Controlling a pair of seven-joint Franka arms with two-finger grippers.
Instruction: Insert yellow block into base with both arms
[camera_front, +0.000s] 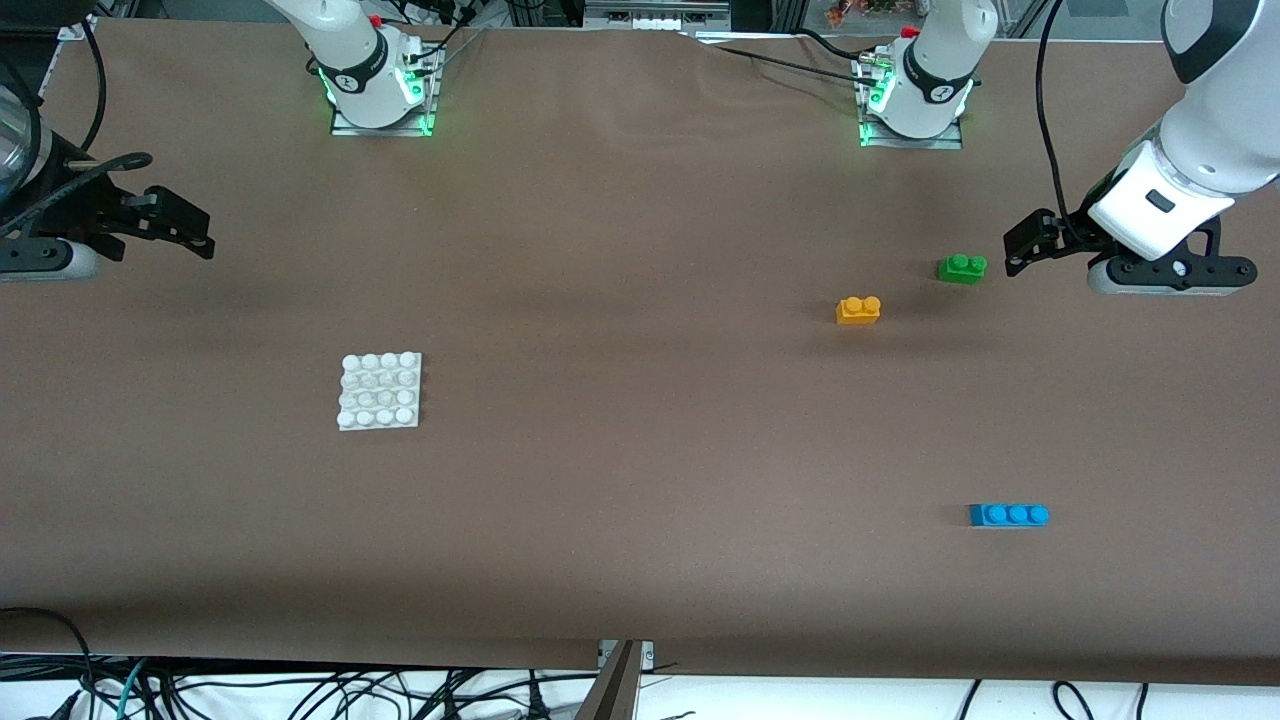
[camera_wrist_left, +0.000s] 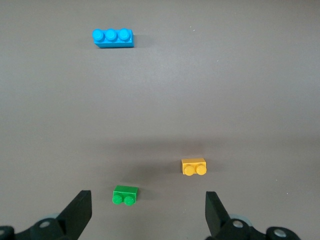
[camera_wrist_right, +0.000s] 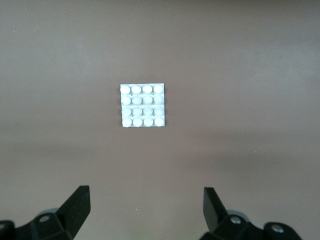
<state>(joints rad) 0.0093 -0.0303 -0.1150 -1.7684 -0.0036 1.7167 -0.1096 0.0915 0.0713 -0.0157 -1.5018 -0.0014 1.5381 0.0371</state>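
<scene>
The yellow block (camera_front: 858, 310) (camera_wrist_left: 194, 166) lies alone on the brown table toward the left arm's end, studs up. The white studded base (camera_front: 380, 391) (camera_wrist_right: 143, 105) lies flat toward the right arm's end, nearer the front camera than the block. My left gripper (camera_front: 1022, 248) (camera_wrist_left: 148, 212) hangs open over the table beside the green brick, holding nothing. My right gripper (camera_front: 200, 232) (camera_wrist_right: 147, 207) hangs open and empty over the table's edge at the right arm's end, well apart from the base.
A green two-stud brick (camera_front: 962, 268) (camera_wrist_left: 125, 195) sits between the yellow block and the left gripper. A blue three-stud brick (camera_front: 1009, 515) (camera_wrist_left: 113, 38) lies nearer the front camera. Cables run along the table's front edge.
</scene>
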